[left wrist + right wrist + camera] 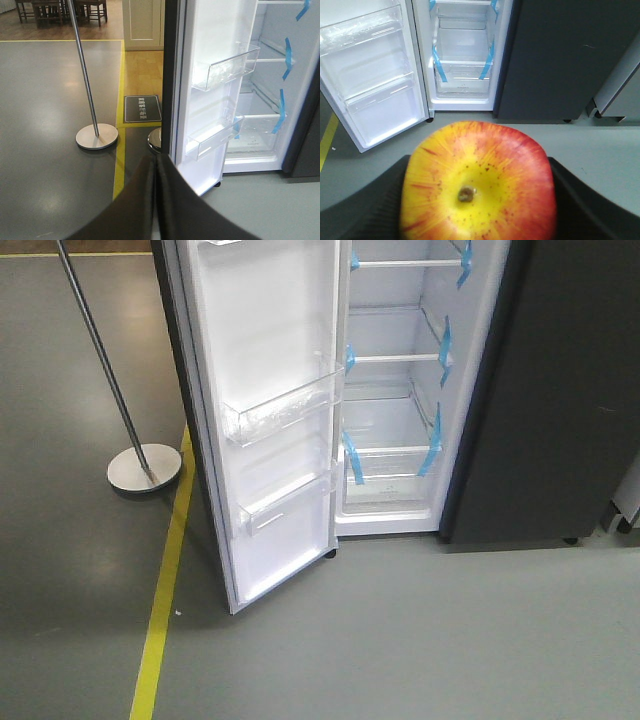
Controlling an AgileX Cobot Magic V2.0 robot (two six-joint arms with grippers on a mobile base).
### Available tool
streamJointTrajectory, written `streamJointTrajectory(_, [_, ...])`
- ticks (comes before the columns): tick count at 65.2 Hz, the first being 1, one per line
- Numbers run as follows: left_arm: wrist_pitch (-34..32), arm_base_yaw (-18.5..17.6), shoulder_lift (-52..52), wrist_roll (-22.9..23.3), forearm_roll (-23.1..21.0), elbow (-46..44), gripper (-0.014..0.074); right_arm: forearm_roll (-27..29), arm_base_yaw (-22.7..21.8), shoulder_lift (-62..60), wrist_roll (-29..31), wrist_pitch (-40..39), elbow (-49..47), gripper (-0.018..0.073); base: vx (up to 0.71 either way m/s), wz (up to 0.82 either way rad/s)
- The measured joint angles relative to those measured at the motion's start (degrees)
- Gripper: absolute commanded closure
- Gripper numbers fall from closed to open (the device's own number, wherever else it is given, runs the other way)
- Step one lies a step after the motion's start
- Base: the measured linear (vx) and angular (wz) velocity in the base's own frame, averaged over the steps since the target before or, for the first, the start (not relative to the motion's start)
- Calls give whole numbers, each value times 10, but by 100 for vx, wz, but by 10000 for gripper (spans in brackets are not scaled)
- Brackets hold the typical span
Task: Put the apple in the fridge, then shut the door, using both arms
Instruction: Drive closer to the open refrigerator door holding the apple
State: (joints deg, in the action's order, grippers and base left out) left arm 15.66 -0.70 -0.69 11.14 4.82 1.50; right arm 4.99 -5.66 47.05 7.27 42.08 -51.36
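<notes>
Right gripper [477,200] clamps the apple [477,170] out in front of the fridge [400,400], its fingers mostly hidden; left gripper [155,167] pinched together, holding nothing. Fridge top cut off, door [270,330] wide open, two clear bins [285,405]; grey floor [420,640], one yellow line [160,610]

A yellow line [160,600] is running near to far across the grey floor [400,640], with a metal pole stand [145,468] standing left of it.
</notes>
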Motion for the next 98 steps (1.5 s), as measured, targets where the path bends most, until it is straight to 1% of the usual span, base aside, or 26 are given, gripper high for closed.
streamJointTrajectory(98, [0,0,0,0,0,0,602,0,0,0,0,0,0,344,7,0])
